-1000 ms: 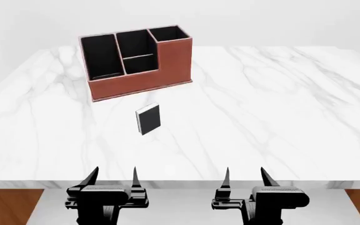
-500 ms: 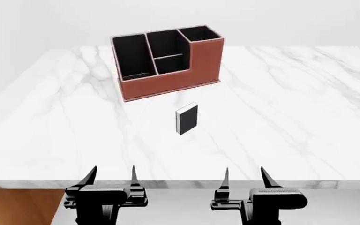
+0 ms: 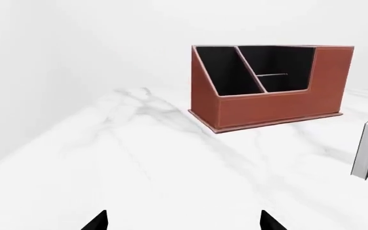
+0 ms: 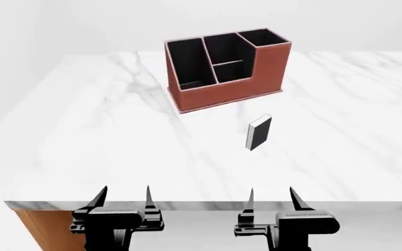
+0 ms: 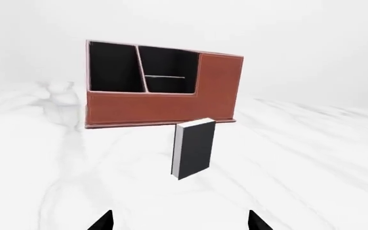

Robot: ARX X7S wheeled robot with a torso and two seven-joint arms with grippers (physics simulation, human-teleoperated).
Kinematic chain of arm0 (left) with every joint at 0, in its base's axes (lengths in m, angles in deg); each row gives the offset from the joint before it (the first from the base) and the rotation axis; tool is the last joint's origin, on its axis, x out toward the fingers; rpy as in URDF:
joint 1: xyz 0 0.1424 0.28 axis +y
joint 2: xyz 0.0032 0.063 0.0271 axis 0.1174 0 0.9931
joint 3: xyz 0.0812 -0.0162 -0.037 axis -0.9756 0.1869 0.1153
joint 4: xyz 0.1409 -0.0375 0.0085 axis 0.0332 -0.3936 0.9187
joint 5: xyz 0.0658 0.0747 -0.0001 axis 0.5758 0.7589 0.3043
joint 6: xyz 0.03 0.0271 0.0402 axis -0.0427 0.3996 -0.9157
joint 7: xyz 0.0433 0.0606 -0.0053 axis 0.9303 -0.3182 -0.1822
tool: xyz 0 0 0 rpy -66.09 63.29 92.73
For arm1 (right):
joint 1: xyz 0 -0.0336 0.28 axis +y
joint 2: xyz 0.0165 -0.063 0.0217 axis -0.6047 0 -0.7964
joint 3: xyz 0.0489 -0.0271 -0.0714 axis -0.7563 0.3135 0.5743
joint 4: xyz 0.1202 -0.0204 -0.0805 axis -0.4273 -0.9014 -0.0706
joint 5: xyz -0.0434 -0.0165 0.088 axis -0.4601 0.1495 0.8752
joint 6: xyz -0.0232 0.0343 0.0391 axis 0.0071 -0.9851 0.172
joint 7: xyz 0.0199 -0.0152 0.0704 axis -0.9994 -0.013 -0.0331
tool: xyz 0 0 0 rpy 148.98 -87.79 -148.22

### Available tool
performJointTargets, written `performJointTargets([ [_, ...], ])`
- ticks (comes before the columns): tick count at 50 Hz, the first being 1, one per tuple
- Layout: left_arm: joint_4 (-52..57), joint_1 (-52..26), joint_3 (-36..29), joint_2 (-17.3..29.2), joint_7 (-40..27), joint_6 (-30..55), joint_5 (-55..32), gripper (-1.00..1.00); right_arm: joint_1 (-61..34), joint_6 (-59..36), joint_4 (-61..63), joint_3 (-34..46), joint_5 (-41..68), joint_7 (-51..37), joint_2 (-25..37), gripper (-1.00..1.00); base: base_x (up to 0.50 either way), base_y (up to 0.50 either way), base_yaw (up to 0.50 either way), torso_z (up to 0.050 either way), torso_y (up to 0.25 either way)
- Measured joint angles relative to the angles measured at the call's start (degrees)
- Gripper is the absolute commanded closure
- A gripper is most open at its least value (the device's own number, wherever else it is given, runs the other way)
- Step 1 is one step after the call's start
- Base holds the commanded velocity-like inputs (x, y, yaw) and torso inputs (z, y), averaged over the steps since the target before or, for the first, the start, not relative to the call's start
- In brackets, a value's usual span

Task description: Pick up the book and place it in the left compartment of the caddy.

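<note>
The book (image 4: 259, 133) stands upright on the marble table (image 4: 103, 141), just in front of the caddy (image 4: 225, 68) and apart from it. The left compartment (image 4: 189, 65) is the caddy's long slot. The left gripper (image 4: 123, 197) and right gripper (image 4: 271, 197) hover at the table's near edge, fingers wide apart, holding nothing.

Both end effectors are matte black. The left end effector (image 4: 123, 197) and right end effector (image 4: 271, 197) each carry two slim, pointed, blade-like fingers on a blocky housing. Each housing's top face has a finely ribbed strip.
</note>
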Motion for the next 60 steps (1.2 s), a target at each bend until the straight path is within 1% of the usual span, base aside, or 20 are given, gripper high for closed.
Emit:
performJointTargets([
  [5, -0.13, -0.02, -0.29, 0.28, -0.32, -0.19, -0.23, -1.00, 0.00, 0.06, -0.04, 0.39, 0.20, -0.34, 0.27, -1.00, 0.00, 0.45, 0.00, 0.000, 0.000],
  [9, -0.08, 0.01, -0.46, 0.72, -0.46, -0.16, -0.50, -1.00, 0.01, -0.30, 0.26, 0.49, 1.54, -0.03, 0.24, -1.00, 0.00, 0.00, 0.00, 0.000, 0.000],
  [11, 0.94, -0.27, -0.56, 0.95, -0.62, 1.73, -0.91, -1.00, -0.24, -2.07, 1.44, 0.55, 1.94, -0.02, 0.52, -1.00, 0.00, 0.00, 0.00, 0.000, 0.000],
  [14, 4.39, -1.35, -0.49, 1.57, -1.14, 7.03, -1.85, -1.00, -1.17, -6.79, 5.20, 0.70, 2.81, 0.39, 1.24, -1.00, 0.17, 0.00, 0.00, 0.000, 0.000],
  [18, 12.83, -6.95, 0.59, 3.41, -2.47, 19.09, -4.16, -1.00, -7.18, -19.03, 14.36, 0.53, 4.72, 1.16, 2.77, -1.00, 0.50, 0.00, 0.00, 0.000, 0.000],
  [22, 18.97, -11.33, 1.33, 4.78, -3.44, 27.92, -5.60, -1.00, -12.00, -28.47, 21.16, 0.44, 5.97, 1.65, 3.86, -1.00, 0.50, 0.00, 0.00, 0.000, 0.000],
  [26, 22.96, -14.20, 1.77, 5.72, -4.09, 33.75, -6.58, -1.00, -15.25, -34.82, 25.57, 0.42, 6.88, 1.95, 4.58, -1.00, 0.50, 0.00, 0.00, 0.000, 0.000],
  [30, 25.57, -16.02, 2.12, 6.34, -4.54, 37.54, -7.33, -1.00, -17.33, -38.87, 28.42, 0.48, 7.49, 2.11, 5.10, -1.00, 0.50, 0.00, 0.00, 0.000, 0.000],
  [35, 27.66, -17.45, 2.42, 6.86, -4.95, 40.56, -8.01, -1.00, -19.12, -42.37, 30.80, 0.57, 8.05, 2.19, 5.57, -1.00, 0.50, 0.00, 0.00, 0.000, 0.000],
  [42, 29.31, -18.56, 2.73, 7.33, -5.34, 42.85, -8.66, -1.00, -20.41, -44.84, 32.56, 0.71, 8.55, 2.17, 5.99, -1.00, 0.50, 0.00, 0.00, 0.000, 0.000],
  [60, 30.51, -19.19, 3.05, 7.95, -5.90, 44.23, -9.59, -1.00, -21.53, -46.73, 33.71, 1.21, 8.95, 1.63, 6.61, -1.00, 0.50, 0.03, 0.00, 0.000, 0.001],
])
